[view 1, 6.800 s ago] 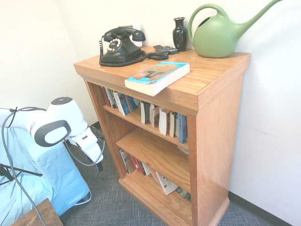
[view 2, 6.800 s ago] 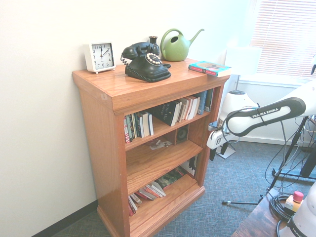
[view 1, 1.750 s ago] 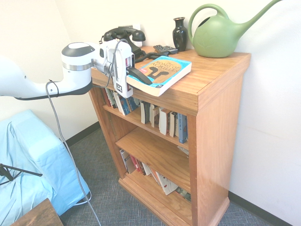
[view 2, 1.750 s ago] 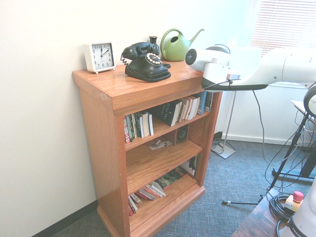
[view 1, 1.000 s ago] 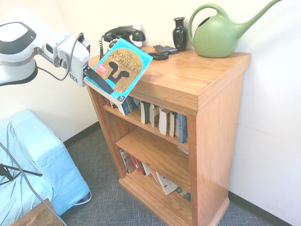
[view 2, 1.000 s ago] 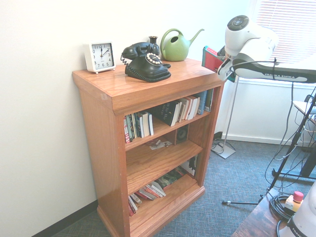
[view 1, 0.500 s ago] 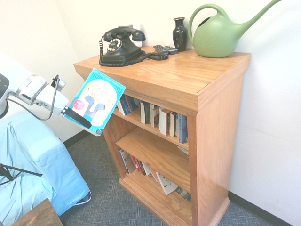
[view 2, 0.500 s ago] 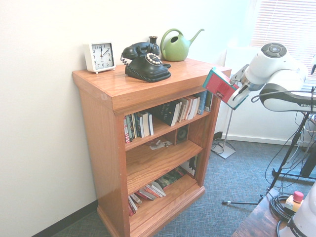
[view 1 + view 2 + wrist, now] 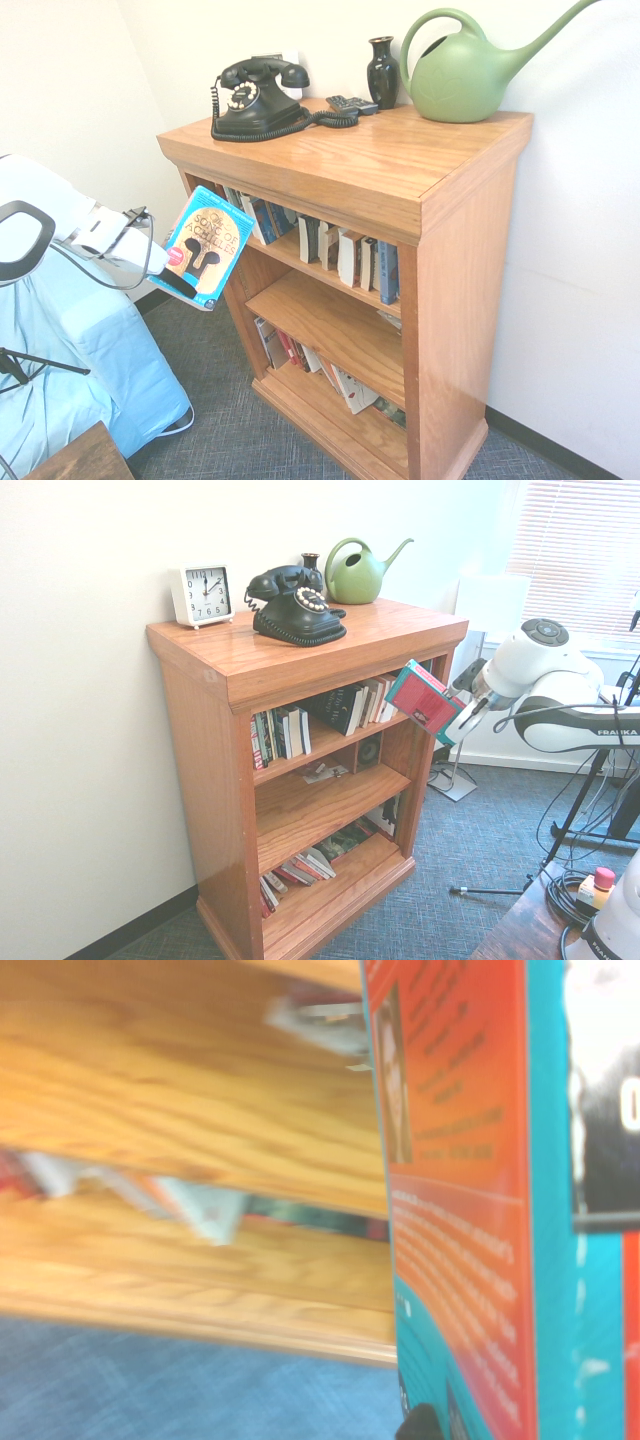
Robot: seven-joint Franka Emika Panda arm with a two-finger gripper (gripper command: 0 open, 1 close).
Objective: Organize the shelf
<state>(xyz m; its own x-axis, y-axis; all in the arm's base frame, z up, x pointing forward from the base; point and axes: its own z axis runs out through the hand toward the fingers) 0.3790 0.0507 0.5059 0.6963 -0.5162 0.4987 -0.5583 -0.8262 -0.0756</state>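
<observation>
Shelf (image 9: pixel 440 230): orange-brown bookcase against the wall. Top carries a green watering can (image 9: pixel 462 75), black rotary phone (image 9: pixel 255 95), dark vase (image 9: pixel 382 70) and, in the second exterior view, a white clock (image 9: pixel 201 594). Upper tier holds a row of upright books (image 9: pixel 340 255); middle tier is mostly bare board; bottom tier has books leaning or fallen over (image 9: pixel 305 358).

Book (image 9: pixel 205 247): turquoise paperback, front cover facing the first exterior camera, red-orange back cover showing in the wrist view (image 9: pixel 450 1210). It hangs tilted in the air out in front of the shelf's open face, about level with the upper tier, touching nothing on the shelf.

Gripper (image 9: pixel 172 282): clamped shut on the book's lower edge, angled downward.

Step in hand, as I read it: carrying the book toward a tier to file it.

Next move calls for: turning the book upright and spine-out, lining it up with a gap in the upper row or the bare middle tier, then sliding in without clipping the overhanging top.
</observation>
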